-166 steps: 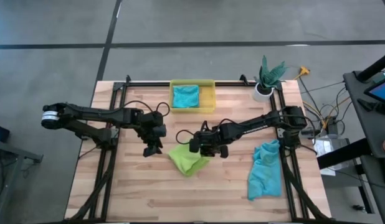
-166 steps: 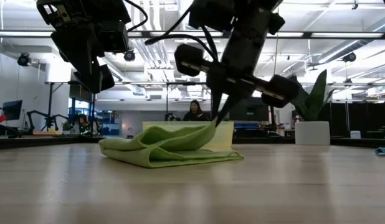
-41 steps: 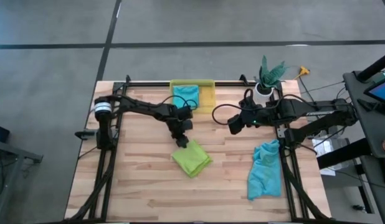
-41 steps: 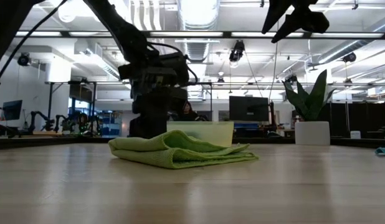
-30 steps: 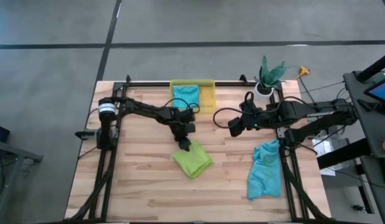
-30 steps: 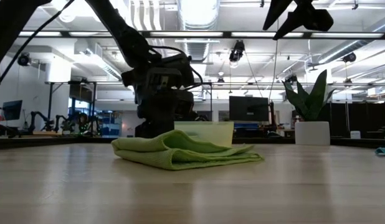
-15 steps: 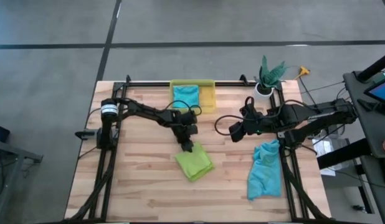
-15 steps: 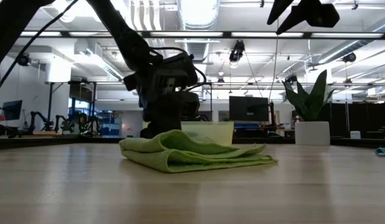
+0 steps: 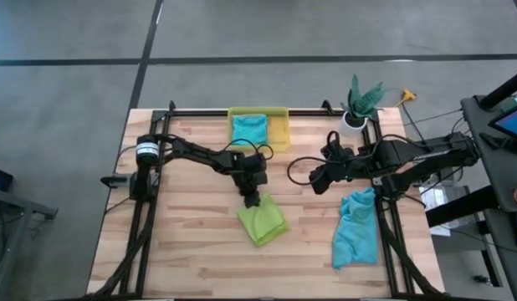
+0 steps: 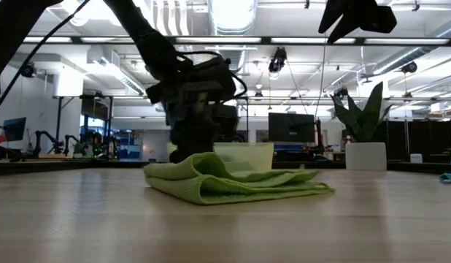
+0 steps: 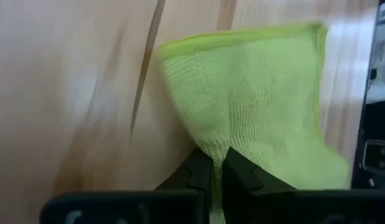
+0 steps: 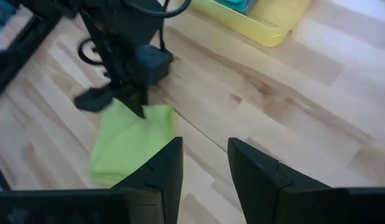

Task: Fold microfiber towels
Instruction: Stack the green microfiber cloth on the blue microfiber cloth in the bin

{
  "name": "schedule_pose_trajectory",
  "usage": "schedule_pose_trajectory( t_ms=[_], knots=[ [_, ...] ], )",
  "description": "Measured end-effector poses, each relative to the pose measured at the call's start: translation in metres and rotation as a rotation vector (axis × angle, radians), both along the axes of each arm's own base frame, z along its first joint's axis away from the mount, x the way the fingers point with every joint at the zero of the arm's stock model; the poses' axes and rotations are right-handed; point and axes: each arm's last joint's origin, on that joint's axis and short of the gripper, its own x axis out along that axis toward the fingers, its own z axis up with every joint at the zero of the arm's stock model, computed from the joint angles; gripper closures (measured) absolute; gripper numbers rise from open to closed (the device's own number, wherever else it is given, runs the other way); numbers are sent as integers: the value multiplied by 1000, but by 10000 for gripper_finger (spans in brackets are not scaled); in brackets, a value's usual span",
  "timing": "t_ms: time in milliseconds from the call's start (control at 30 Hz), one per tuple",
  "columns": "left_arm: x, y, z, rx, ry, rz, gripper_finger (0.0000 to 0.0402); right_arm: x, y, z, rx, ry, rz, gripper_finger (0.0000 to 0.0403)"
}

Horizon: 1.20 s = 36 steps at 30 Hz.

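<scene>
Folded green towel (image 9: 263, 222) pinched at its edge by the closed left gripper (image 9: 253, 201), right gripper (image 9: 319, 181) raised well off to the side, fingers (image 12: 162, 167) apart, nothing held

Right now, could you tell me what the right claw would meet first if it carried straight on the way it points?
Probably the folded lime green microfiber towel, pinched at one corner by the left claw. The right claw hangs above bare wooden table, so depth is uncertain; it may meet the tabletop first.

Green towel (image 11: 261, 106) corner hidden between left hand (image 11: 217, 171) fingers, binned towel (image 9: 249, 129) partly hidden
</scene>
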Motion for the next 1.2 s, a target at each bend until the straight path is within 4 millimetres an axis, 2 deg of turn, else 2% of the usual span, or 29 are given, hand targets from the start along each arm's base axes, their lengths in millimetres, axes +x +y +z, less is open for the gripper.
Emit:
schedule_pose_trajectory(
  t_ms=[67,200,533,667,933,1200],
  knots=[
    [-4,4,6,-8,20,9,400,0,0,0,-22,11,18,280],
    [-8,18,32,36,17,-4,400,-2,-1,-1,-66,36,31,281],
    [-14,63,90,280,78,-87,401,-6,-2,-2,-153,107,143,282],
    [-18,88,113,374,93,-57,401,-15,-4,1,-156,121,145,282],
    [-35,135,147,543,83,-73,401,-40,-12,20,-222,15,85,282],
    [-47,168,171,696,26,-112,401,-58,-19,32,-288,-65,-16,282]
  ],
)
